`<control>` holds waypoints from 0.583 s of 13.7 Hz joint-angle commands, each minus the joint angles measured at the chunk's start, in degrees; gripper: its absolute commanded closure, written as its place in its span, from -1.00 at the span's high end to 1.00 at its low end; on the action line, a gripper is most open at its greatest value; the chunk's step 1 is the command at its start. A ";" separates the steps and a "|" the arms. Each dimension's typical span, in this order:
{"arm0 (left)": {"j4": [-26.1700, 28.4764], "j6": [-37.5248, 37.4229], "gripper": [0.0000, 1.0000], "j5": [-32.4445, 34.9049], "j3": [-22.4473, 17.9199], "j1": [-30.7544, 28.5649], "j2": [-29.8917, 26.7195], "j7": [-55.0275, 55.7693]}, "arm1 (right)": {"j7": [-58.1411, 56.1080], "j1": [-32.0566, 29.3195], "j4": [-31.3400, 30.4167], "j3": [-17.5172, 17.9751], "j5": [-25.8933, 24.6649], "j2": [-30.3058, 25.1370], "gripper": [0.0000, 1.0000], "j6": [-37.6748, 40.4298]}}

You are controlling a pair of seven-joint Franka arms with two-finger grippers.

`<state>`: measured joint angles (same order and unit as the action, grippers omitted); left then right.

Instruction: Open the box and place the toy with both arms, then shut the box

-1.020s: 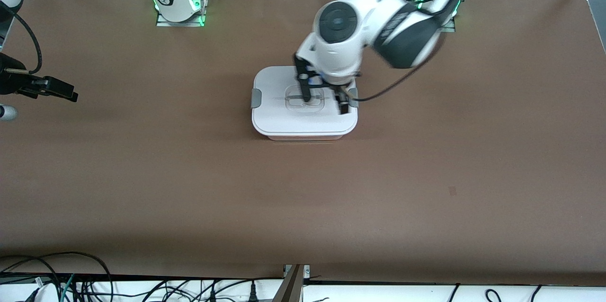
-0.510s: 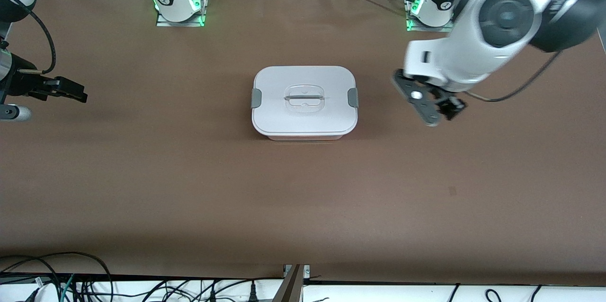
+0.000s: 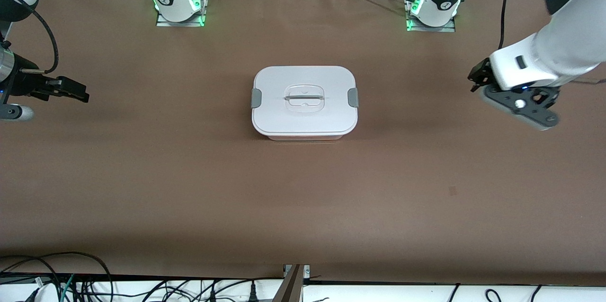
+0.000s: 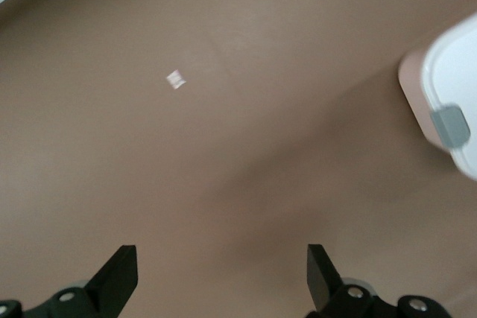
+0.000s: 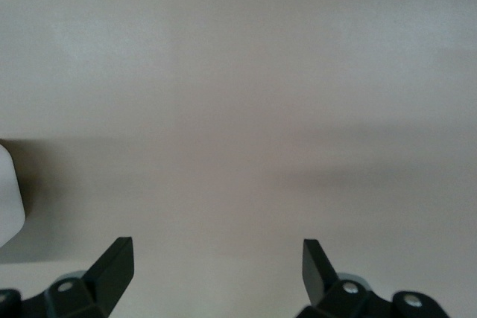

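Box-handling has both grippers clear of the box (image 3: 304,102): the left gripper (image 4: 222,277) hangs over bare table (image 3: 303,198) toward the left arm's end, well apart from the box, fingers spread wide with nothing between them, and the right gripper (image 5: 218,273) hangs off the right arm's end, likewise spread and empty. The box sits at mid-table with its white lid (image 3: 304,98) on, long axis running between the two arms' ends, a grey clip (image 3: 352,97) at each short end and the handle (image 3: 304,98) lying along that axis. Bare brown table surrounds it.

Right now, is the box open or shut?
Shut. The white lid sits flat on the box, with both grey clips at its ends. Neither claw touches it. Whether the clips are latched, I cannot tell.
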<state>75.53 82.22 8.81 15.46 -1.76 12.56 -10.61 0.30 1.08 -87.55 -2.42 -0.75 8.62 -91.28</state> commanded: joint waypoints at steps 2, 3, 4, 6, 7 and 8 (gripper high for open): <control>19.34 14.68 1.00 -8.86 -12.88 4.75 -12.45 5.69 | -0.21 0.76 0.71 -0.13 0.66 0.26 1.00 0.67; 22.00 16.55 1.00 -10.20 -13.87 4.66 -14.65 5.78 | -0.03 0.76 0.71 -0.21 0.66 0.08 1.00 0.58; 22.46 16.83 1.00 -9.78 -13.96 4.58 -15.45 6.47 | -0.12 0.76 0.71 -0.30 0.58 -0.01 1.00 0.58; 21.33 16.57 1.00 -7.15 -13.88 3.96 -14.41 8.84 | -0.12 0.76 1.93 -0.39 0.66 -0.36 1.00 0.67; 20.54 16.57 1.00 -6.97 -13.88 3.87 -14.06 10.42 | -0.12 0.67 2.21 -0.48 0.58 -0.36 1.00 0.67; 20.10 16.48 1.00 -6.96 -13.79 3.87 -14.05 10.70 | -0.12 0.67 2.21 -0.48 0.23 -0.36 1.00 0.67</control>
<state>95.01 97.73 0.58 1.38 1.77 -0.61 -2.37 0.29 1.65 -86.44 -2.56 -0.76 8.54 -91.32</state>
